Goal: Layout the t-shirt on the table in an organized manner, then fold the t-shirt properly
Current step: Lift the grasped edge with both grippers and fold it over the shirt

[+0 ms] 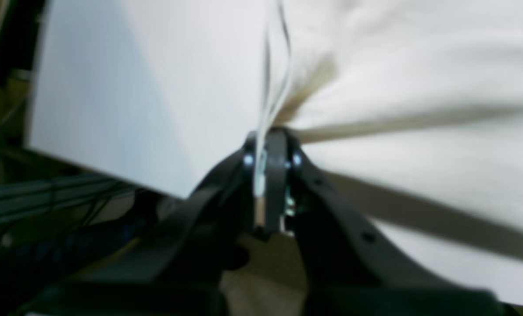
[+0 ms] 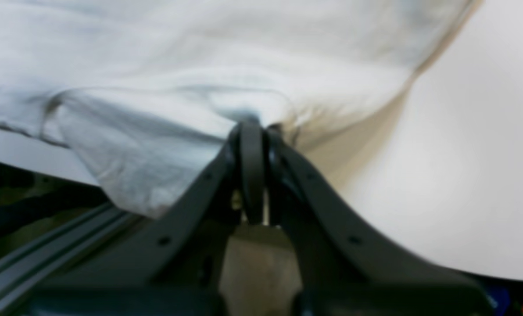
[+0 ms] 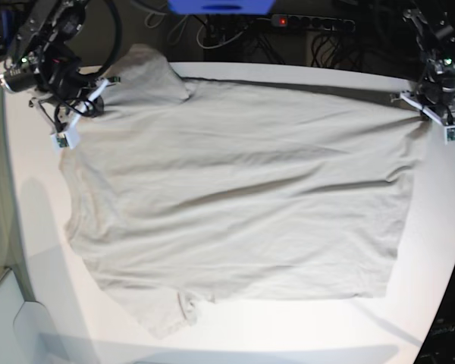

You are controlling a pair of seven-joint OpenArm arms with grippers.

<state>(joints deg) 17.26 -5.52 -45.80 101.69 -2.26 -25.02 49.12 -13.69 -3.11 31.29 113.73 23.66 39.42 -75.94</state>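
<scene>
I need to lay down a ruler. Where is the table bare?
The table is bare in a strip between its curved edge and the t-shirt, along the sleeve side, and beside the hem. The far edge is crowded: both tools pinch the shirt there.

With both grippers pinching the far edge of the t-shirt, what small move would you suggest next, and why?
Probably draw both arms slightly apart and away. The left gripper and right gripper are each shut on the t-shirt, which lies mostly spread on the table, but diagonal creases cross its middle and the near sleeve is bunched. Gentle tension should flatten it before folding.
</scene>
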